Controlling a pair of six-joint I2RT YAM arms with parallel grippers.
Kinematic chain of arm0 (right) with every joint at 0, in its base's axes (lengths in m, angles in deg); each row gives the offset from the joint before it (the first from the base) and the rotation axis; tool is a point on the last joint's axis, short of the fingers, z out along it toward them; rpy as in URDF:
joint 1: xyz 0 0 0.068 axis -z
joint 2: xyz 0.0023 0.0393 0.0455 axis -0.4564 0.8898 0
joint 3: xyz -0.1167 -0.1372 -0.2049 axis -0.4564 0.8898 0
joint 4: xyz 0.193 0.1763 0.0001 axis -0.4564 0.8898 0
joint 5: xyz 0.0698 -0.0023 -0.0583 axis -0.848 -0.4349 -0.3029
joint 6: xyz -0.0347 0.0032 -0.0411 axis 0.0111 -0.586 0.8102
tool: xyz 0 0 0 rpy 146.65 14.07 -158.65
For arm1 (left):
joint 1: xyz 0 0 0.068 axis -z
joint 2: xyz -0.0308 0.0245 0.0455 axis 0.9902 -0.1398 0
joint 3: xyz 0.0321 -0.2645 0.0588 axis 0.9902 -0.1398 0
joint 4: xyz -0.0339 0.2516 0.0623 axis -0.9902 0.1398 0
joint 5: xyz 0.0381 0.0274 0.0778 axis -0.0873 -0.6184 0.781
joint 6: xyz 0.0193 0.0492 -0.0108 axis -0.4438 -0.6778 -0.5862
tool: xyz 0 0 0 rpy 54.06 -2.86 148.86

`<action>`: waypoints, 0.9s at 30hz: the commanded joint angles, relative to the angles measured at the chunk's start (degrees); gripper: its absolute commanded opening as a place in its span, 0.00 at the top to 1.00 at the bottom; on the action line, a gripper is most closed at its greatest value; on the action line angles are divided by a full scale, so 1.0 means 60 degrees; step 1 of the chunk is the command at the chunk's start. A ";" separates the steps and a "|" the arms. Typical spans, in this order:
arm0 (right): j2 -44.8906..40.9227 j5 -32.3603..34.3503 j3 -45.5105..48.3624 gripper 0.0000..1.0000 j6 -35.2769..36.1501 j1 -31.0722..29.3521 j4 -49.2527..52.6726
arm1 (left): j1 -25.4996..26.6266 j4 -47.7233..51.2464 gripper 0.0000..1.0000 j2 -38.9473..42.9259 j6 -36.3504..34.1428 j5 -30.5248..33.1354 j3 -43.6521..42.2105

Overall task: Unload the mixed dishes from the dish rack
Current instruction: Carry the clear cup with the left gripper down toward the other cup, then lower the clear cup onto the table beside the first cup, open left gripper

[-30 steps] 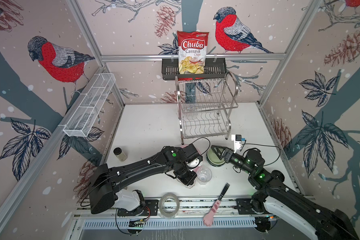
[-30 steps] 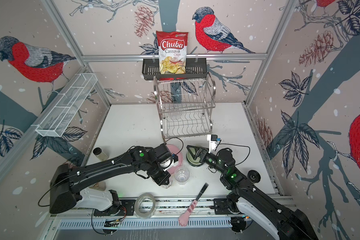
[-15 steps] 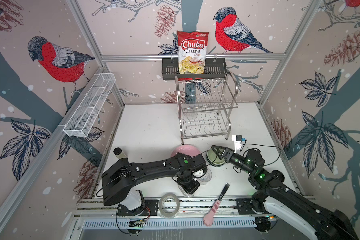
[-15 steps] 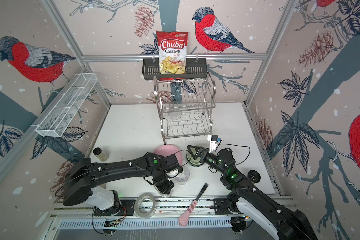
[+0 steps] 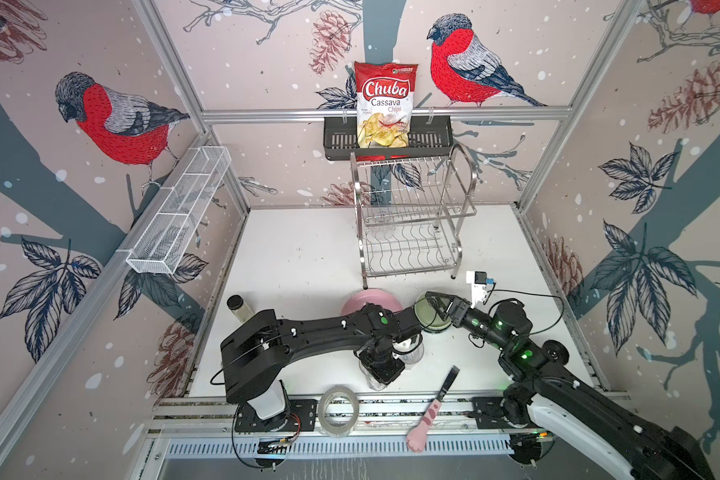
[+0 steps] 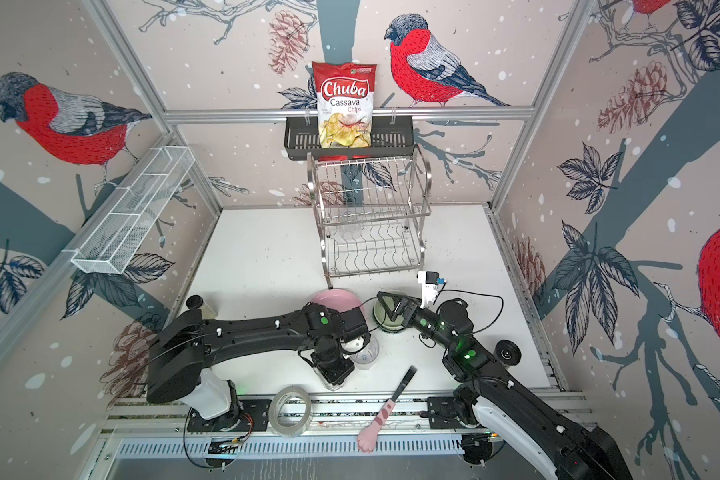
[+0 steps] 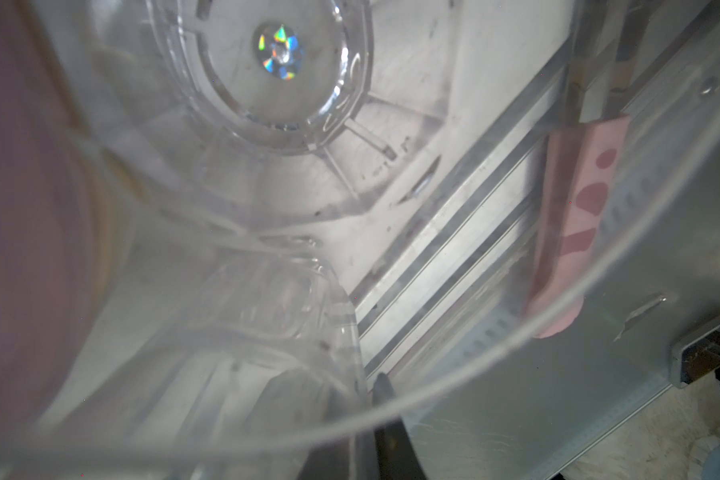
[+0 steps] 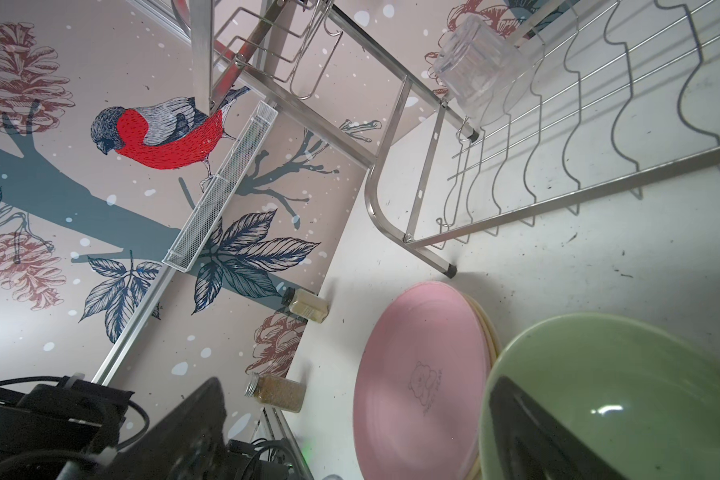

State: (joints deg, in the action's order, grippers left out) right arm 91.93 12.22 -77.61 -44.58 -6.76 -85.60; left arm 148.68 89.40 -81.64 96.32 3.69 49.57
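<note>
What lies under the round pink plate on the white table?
Beneath the round pink plate, thin tan-yellow and cream plate rims peek out along one edge. The rest of those plates is covered; their number is unclear.

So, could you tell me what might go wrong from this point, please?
1. The left claw is shut on a clear glass right beside a second glass near the table's front edge; setting it down could knock the neighbour or tip either over the edge.
2. The right claw stands open over the green bowl, both fingers well above the rim; lowering the claw could knock the bowl into the pink plate.
</note>
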 commanded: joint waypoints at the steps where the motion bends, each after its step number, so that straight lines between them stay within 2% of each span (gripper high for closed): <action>1: -0.0012 -0.0059 0.0020 0.01 0.0023 0.0027 -0.0146 | -0.0010 0.0013 0.90 -0.0155 -0.0022 0.1252 -0.0052; 6: 0.0021 -0.0081 0.0012 0.01 0.0023 0.0056 -0.0190 | -0.0016 0.0082 0.84 -0.0170 0.0027 0.1577 0.0067; 11: -0.0020 -0.0111 0.0034 0.01 0.0010 0.0069 -0.0161 | -0.0016 0.0137 0.70 -0.0283 0.0018 0.1588 0.0079; 16: -0.0137 -0.0085 0.0105 0.01 0.0008 0.0078 -0.0118 | -0.0016 0.0154 0.64 -0.0275 0.0029 0.1684 0.0146; 24: -0.0242 -0.0096 0.0137 0.01 0.0008 0.0129 -0.0029 | -0.0016 0.0239 0.43 -0.0132 0.0113 0.1851 0.0342; 27: -0.0255 -0.0111 0.0144 0.01 0.0013 0.0144 -0.0015 | -0.0016 0.0278 0.32 -0.0118 0.0144 0.1851 0.0343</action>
State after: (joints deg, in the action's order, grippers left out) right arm 90.57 12.04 -76.84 -44.60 -5.93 -85.14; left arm 148.70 89.83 -82.78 96.78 14.16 51.23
